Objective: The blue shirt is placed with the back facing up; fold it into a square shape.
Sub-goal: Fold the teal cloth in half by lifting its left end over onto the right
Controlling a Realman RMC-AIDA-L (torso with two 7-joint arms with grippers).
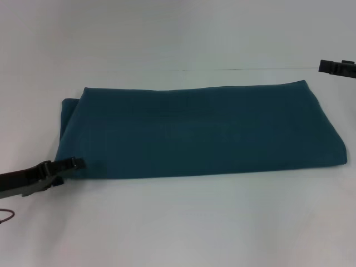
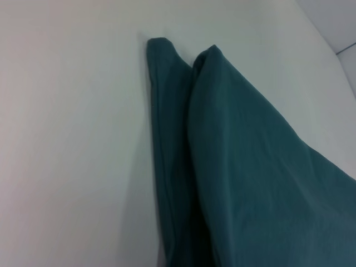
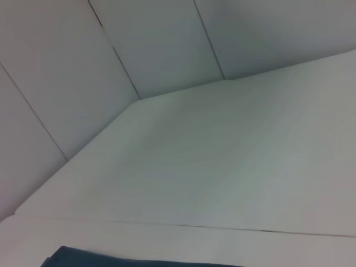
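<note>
The right gripper (image 1: 337, 67) was cut off by the head view's right edge, its fingers unreadable. Only a sliver of the blue shirt (image 3: 100, 258) showed in the right wrist view. The left gripper (image 1: 71, 164) hid its fingertips against the shirt's near-left corner.

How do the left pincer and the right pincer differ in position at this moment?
The left pincer sits low at the near left corner of the blue shirt, its tips right at the cloth edge; the right pincer hangs at the far right, clear of the shirt. Much of the left pincer shows in the head view, while only the right one's tip enters the frame. Both are black, and both sit over the white table.
</note>
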